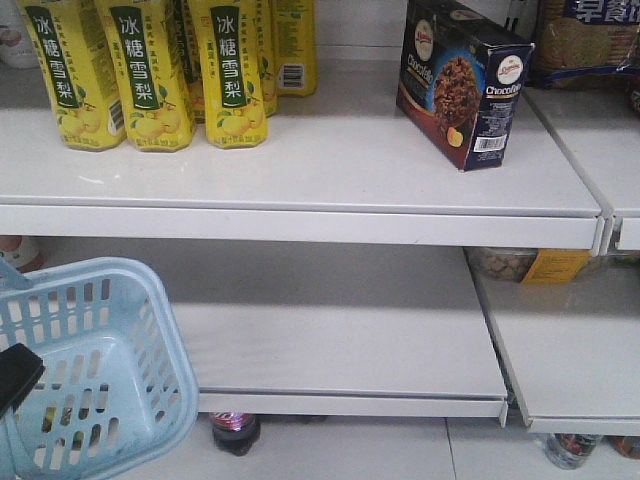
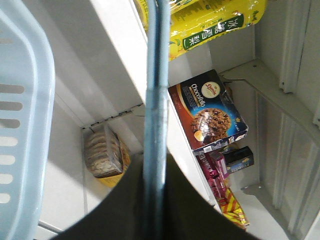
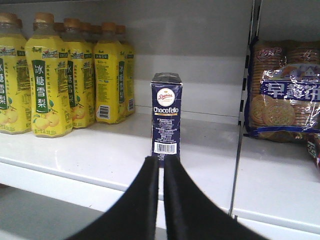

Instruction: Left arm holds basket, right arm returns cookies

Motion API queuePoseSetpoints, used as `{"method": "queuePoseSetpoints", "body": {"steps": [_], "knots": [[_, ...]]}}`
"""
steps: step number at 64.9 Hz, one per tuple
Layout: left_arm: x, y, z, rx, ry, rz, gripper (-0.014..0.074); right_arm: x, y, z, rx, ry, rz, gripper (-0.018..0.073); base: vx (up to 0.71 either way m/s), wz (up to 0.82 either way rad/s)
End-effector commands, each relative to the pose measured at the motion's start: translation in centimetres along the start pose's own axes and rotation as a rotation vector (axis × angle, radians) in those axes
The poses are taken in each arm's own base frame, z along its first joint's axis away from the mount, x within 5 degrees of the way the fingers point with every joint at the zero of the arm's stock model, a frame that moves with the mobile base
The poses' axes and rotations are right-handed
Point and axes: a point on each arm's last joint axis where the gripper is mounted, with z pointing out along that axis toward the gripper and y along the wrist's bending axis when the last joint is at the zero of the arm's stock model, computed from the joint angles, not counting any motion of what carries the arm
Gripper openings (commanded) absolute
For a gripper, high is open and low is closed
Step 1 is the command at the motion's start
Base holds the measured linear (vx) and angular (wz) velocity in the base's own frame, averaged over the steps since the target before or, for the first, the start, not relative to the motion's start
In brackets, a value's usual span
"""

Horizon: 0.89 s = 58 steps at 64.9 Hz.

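Observation:
The light-blue basket (image 1: 150,310) hangs at the lower left of the front view, and a black piece of the left arm (image 1: 15,375) shows at its near rim. In the left wrist view my left gripper (image 2: 154,172) is shut on the basket's handle (image 2: 156,90), with the basket wall (image 2: 25,125) to the left. The cookies (image 1: 462,80), a navy Chocofello box, stand upright on the top shelf at the right. My right gripper (image 3: 161,162) is shut and empty, well back from the cookies (image 3: 166,117), barcode side facing me. The same box (image 2: 212,110) shows in the left wrist view.
Yellow pear-drink bottles (image 1: 140,70) fill the top shelf's left side. A blue biscuit pack (image 3: 282,90) lies beyond the shelf divider (image 3: 239,150) to the right. A white lower shelf (image 1: 340,340) sits beside the basket, a dark bottle (image 1: 235,432) stands beneath it, and a biscuit pack (image 1: 530,265) lies under the top shelf.

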Motion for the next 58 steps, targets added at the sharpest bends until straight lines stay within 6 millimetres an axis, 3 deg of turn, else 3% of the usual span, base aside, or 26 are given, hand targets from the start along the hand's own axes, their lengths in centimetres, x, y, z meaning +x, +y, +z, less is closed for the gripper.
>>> {"method": "queuePoseSetpoints", "body": {"steps": [1, 58], "knots": [[-0.4, -1.5, 0.0, 0.085, -0.018, 0.072, -0.0003, -1.5, -0.1, -0.1, 0.011, -0.091, -0.010, -0.0011, 0.00, 0.00], [-2.5, -0.9, -3.6, -0.135, -0.358, 0.835, -0.0003, -1.5, -0.1, -0.1, 0.011, -0.091, -0.010, -0.0011, 0.00, 0.00]]}}
